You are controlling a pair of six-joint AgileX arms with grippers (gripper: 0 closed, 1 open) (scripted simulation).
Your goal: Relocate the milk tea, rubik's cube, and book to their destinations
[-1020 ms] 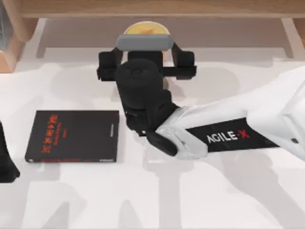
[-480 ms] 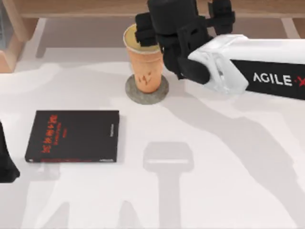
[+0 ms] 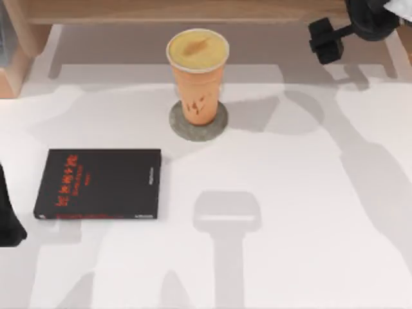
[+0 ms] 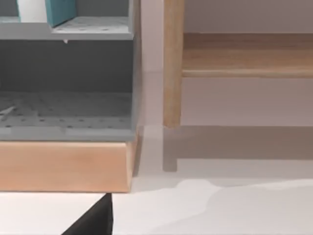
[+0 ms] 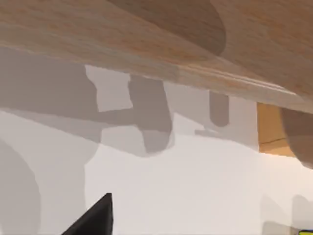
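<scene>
Orange-tan milk tea (image 3: 197, 76) stands upright on a round grey coaster (image 3: 198, 122) at the far middle of the white table (image 3: 290, 212), just in front of the wooden shelf unit (image 3: 193, 9); nothing touches it; lid on, no tilt.

Change: one second ago the right gripper straddled the cup from above, hiding most of it; half a second ago it had lifted clear and hung just right of the lid; now the right gripper (image 3: 335, 35) sits at the far right corner, well apart from the cup, with its arm almost out of the top view. Cup and coaster match the half-second frame in position. Judgement: milk tea released and delivered on the coaster; that item looks done.

Right fingers: cannot tell whether spread or pressed together; empty in any case, since the cup stands alone.

Left arm (image 3: 9, 219): parked at the near left edge; finger state cannot tell. Its wrist view faces a grey perforated organizer (image 4: 66, 112) on a wooden base, with a light blue slab (image 4: 61, 10) on its upper level.

Black book with red lettering (image 3: 98, 184): flat at left, same place in all three frames; a task item.

Rubik's cube: location cannot tell; judged still pending.
</scene>
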